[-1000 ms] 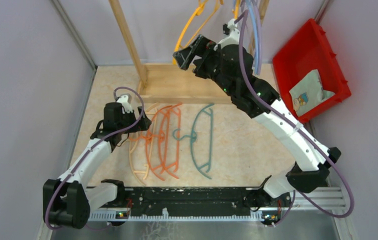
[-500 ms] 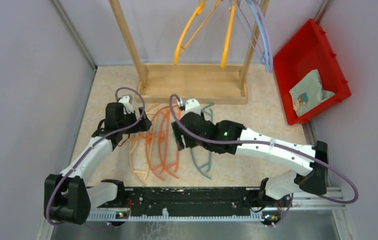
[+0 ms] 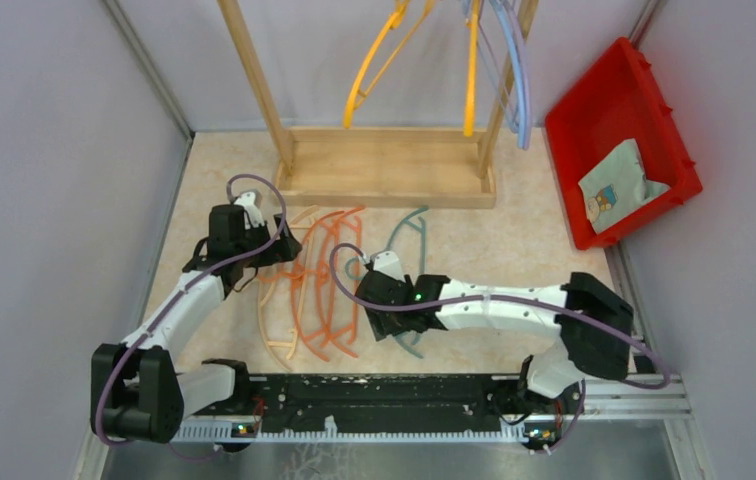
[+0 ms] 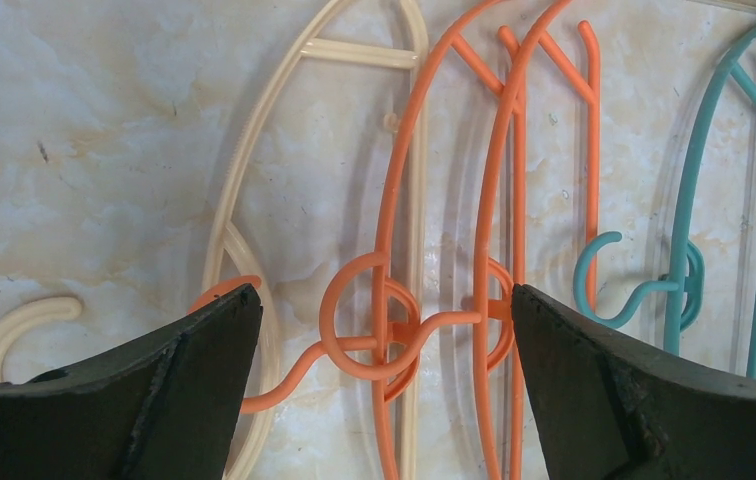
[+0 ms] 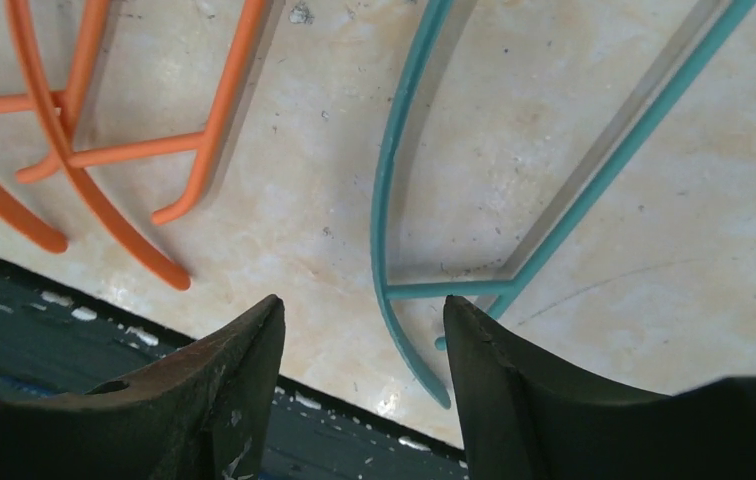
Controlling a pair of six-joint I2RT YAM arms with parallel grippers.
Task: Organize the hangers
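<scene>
Left gripper (image 4: pixel 384 310): fingers (image 4: pixel 174 390) spread wide, gripping nothing, above the linked orange hooks.
Right gripper (image 5: pixel 364 330): fingers (image 5: pixel 224 390) apart and empty, over the teal hanger (image 5: pixel 386 180) at its end farthest from the wooden rack (image 3: pixel 384 190).
Table hangers: four in front of the rack; one beige hanger (image 4: pixel 244 170), two orange hangers (image 4: pixel 389 200), one teal.
Rack hangers: two yellow hangers (image 3: pixel 369 65), plus pale blue and lavender hangers (image 3: pixel 516 70) (too overlapped to count).
Change: a second ago the right arm was raised at the rack; now it is low over the table. Left arm unmoved.
</scene>
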